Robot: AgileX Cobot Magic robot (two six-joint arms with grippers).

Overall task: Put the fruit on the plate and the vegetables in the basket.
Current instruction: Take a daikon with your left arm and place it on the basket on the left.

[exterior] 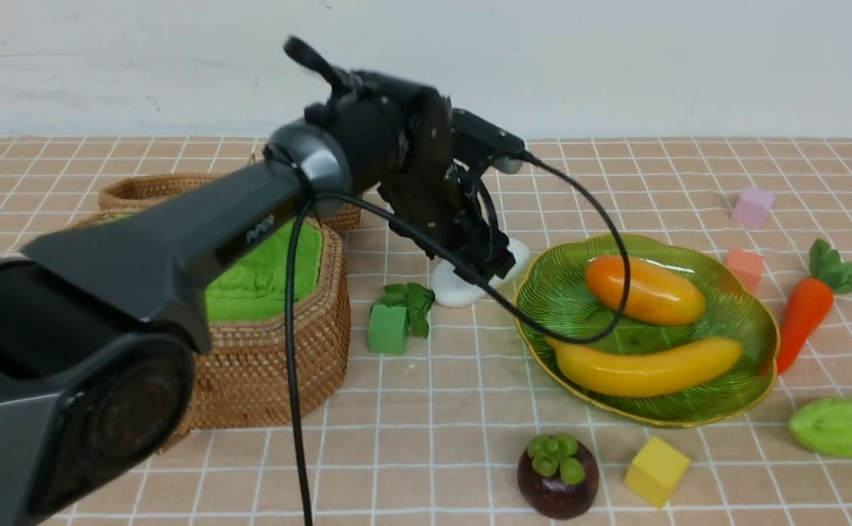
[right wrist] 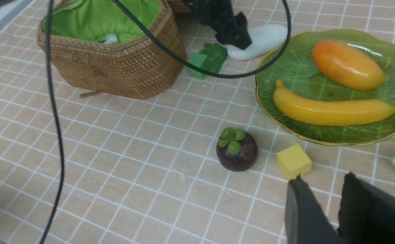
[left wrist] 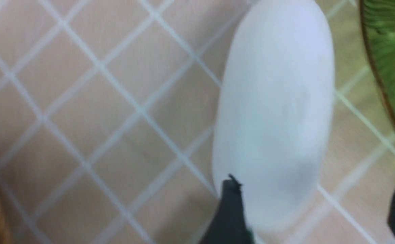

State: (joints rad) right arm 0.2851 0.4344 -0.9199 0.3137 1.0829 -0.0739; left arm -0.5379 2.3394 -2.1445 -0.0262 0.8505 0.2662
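The left tool [left wrist: 316, 184] is spread wide above the white radish [left wrist: 275, 101] on the table [left wrist: 82, 118]. Just beside it lies the plate [exterior: 557, 292] holding the mango [exterior: 660, 296] and banana [exterior: 645, 365]. The right tool [right wrist: 323, 183], narrowly parted and empty, hovers near the yellow cube [right wrist: 294, 161] and mangosteen [right wrist: 237, 156].

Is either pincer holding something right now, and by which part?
Nothing is held. The left pincer is open above the white radish, not closed on it; the right pincer is empty.
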